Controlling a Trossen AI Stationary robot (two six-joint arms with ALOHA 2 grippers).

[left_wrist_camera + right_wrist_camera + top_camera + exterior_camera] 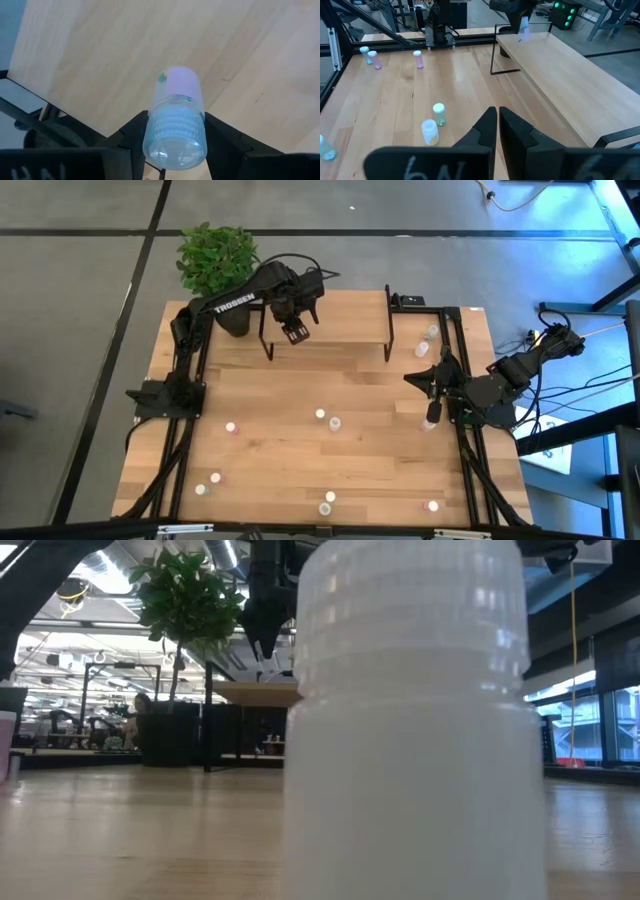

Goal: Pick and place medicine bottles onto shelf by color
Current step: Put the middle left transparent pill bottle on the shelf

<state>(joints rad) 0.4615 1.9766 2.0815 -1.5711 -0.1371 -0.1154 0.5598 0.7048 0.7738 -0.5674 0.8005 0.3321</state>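
While a translucent whitish medicine bottle with a ribbed whitish cap (pixel 176 120) sits pinched between the two dark fingers of the left gripper (pixel 175 135), filling the lower centre of the left wrist frame, the light-wood shelf board on its thin black frame (pixel 150 45) spreads directly beyond it. The bottle's long axis runs straight out from the gripper, base first, pointing down at the board, so the coming move looks like a plain lowering and release. In the overhead frame this gripper hangs at upper centre, over the shelf's left end (pixel 340 320), clearly the nearer arm to the drop point. At centre right the right gripper (pixel 433 412) waits over the table's right edge, fingers closed on nothing. Loose small bottles with pink, white and green bodies (pixel 325 420) dot the lower half of the wooden tabletop (pixel 280 460), well apart from the shelf. A potted green plant (pixel 215 260) stands at upper left.
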